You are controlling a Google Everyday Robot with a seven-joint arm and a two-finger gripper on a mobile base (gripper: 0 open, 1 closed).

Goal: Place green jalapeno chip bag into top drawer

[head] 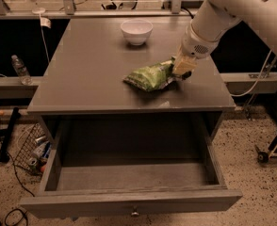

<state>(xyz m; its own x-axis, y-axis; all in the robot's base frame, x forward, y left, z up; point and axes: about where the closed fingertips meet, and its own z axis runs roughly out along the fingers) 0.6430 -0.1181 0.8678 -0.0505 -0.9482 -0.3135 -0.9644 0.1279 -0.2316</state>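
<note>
The green jalapeno chip bag (150, 76) is on the grey cabinet top (91, 74), right of centre, with its right end raised and its left end low near the surface. My gripper (180, 69) comes in from the upper right and is closing on the bag's right end. The top drawer (129, 202) stands pulled wide open below the front edge of the cabinet; its inside holds nothing and its small round knob (135, 213) shows on the front panel.
A white bowl (136, 31) stands at the back of the cabinet top. A plastic bottle (20, 69) stands on a ledge at left. A wire basket with cans (32, 150) and cables lie on the floor at left. A wheeled stand (270, 149) is at right.
</note>
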